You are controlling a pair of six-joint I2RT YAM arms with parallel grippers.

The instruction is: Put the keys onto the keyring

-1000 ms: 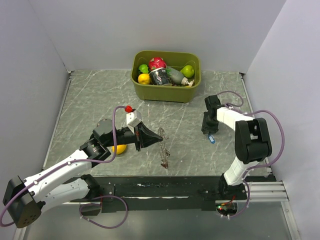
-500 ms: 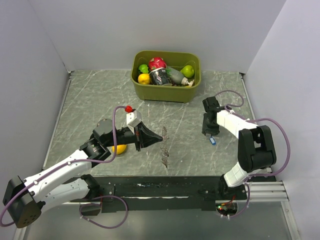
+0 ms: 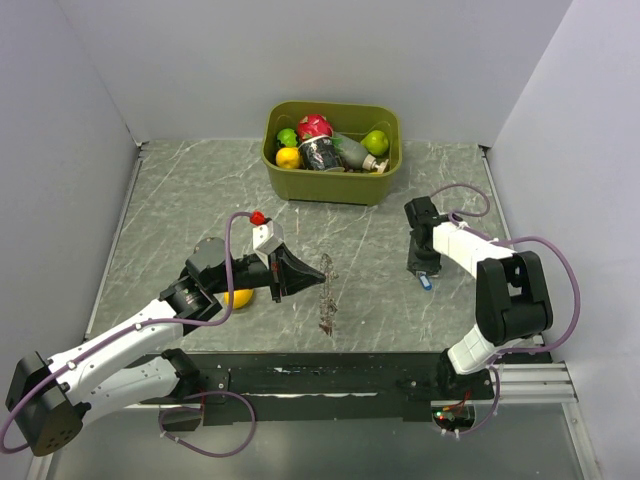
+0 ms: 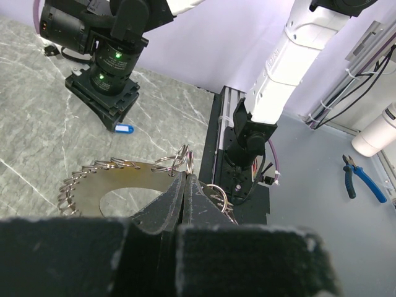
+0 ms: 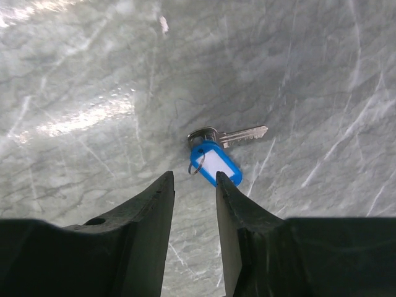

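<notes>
Left fingers [image 4: 168,199] pressed together, right fingers [image 5: 147,213] parted

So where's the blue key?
The blue key lies on the right side of the table in the top view, close beside the right gripper, well right of the keyring.

The keyring [image 4: 86,201], a flat grey-brown disc with a wide hole and small wire loops sticking out all round its rim, is standing on edge, with the left tool [image 4: 185,179] pinching its rim. One key [image 5: 215,162], silver with a blue tag on a small ring, is lying flat on the table [image 3: 200,200], well apart from the keyring, untouched.
</notes>
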